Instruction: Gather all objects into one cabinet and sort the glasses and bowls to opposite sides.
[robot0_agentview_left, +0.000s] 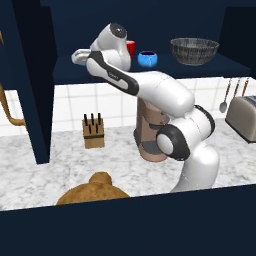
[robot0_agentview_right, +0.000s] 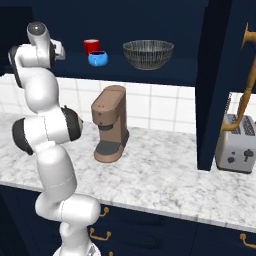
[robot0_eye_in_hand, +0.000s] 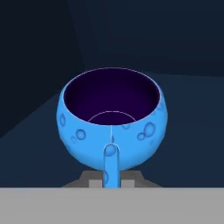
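Hand view: we are pinching a blue mug (robot0_eye_in_hand: 111, 120) by its handle, pincer (robot0_eye_in_hand: 111, 181) closed tight on it, the mug sitting directly ahead of our fingertips inside the cabinet (robot0_eye_in_hand: 183, 52).

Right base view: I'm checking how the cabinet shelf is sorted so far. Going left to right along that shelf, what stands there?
red cup → small blue mug → wide grey mesh bowl
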